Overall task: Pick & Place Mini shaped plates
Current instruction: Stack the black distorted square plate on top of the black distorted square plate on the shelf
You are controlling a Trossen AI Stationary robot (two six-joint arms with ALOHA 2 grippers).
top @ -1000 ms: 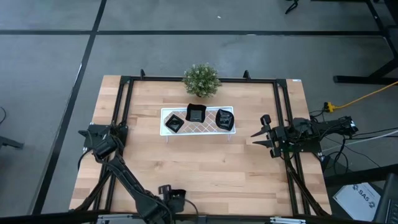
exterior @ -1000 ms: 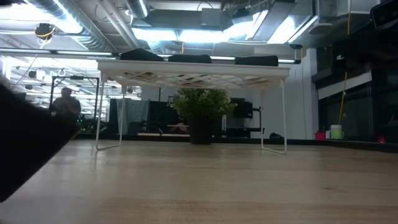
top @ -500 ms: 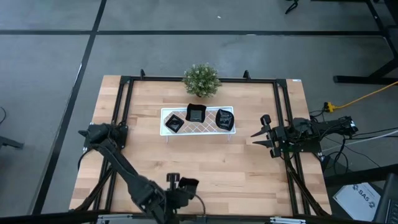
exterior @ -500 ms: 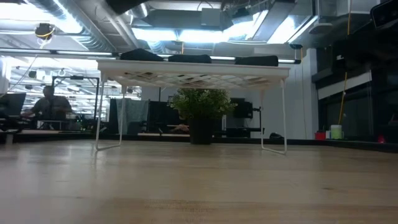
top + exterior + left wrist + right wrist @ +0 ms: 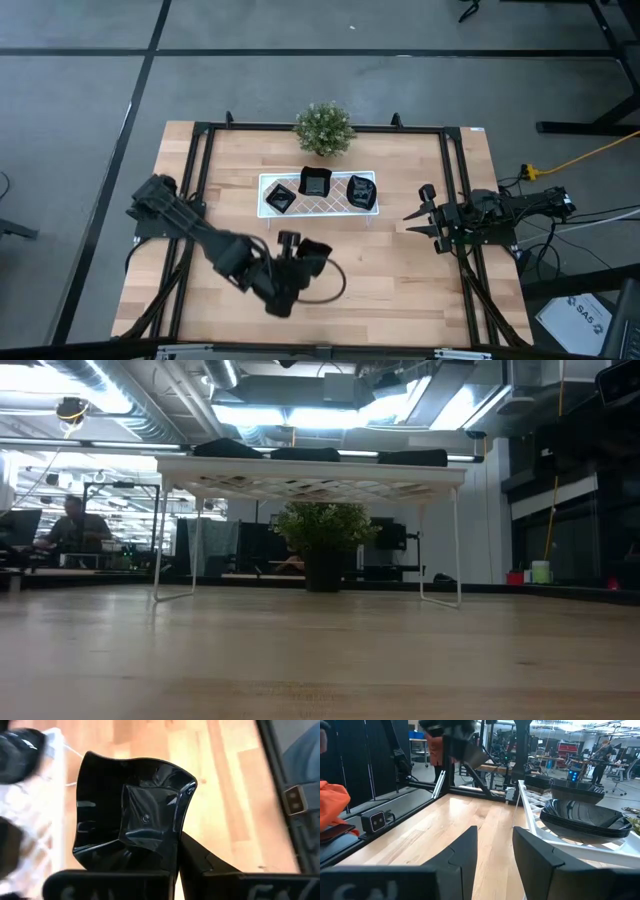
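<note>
A glossy black mini plate (image 5: pixel 132 817), squarish with wavy upturned corners, is clamped by one edge in the left gripper (image 5: pixel 312 249) jaws, above the table (image 5: pixel 400 280) just at 6 o'clock of the white tray (image 5: pixel 318 207) carrying three plate stacks. That thin edge hold on slick glaze could slip or tilt on release. The right gripper (image 5: pixel 420 213) waits at 3 o'clock of the tray, jaws parted and empty.

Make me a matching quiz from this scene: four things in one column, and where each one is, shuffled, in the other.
1. left end effector
2. right end effector
3. plant
4. tray

A. table's far edge
B. right of the tray, empty
C. mid-table, bearing three plate stacks
D. near side of the tray, holding a plate

Pairs: 1-D, 2-B, 3-A, 4-C
</note>
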